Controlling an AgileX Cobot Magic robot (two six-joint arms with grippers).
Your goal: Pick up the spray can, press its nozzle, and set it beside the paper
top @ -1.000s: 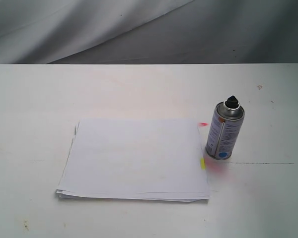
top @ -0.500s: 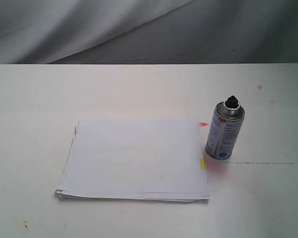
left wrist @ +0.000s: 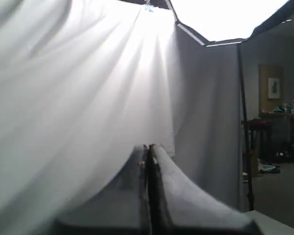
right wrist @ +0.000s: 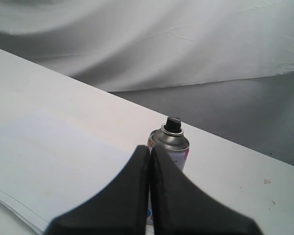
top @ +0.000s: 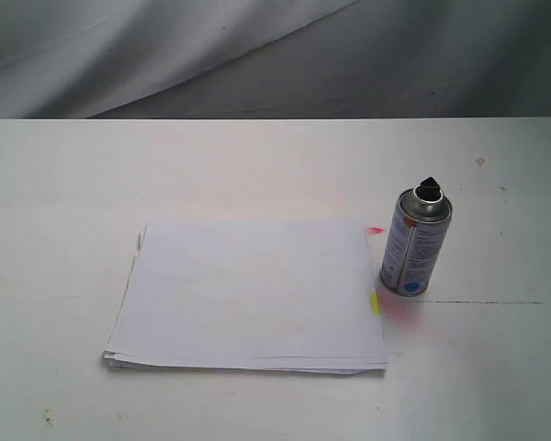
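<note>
My right gripper (right wrist: pixel 149 148) is pinched fully closed. The spray can (right wrist: pixel 172 142) stands upright just past its tips, and the paper (right wrist: pixel 54 152) lies off to one side of them. If I advance like this, I expect the closed jaws would knock the tall, narrow can over. My left gripper (left wrist: pixel 148 148) is closed too and faces only the curtain (left wrist: pixel 63 98).

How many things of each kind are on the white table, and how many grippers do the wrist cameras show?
Spray can: 1
Stack of paper: 1
Grippers, both shut: 2 (left gripper, right gripper)
Total: 4
</note>
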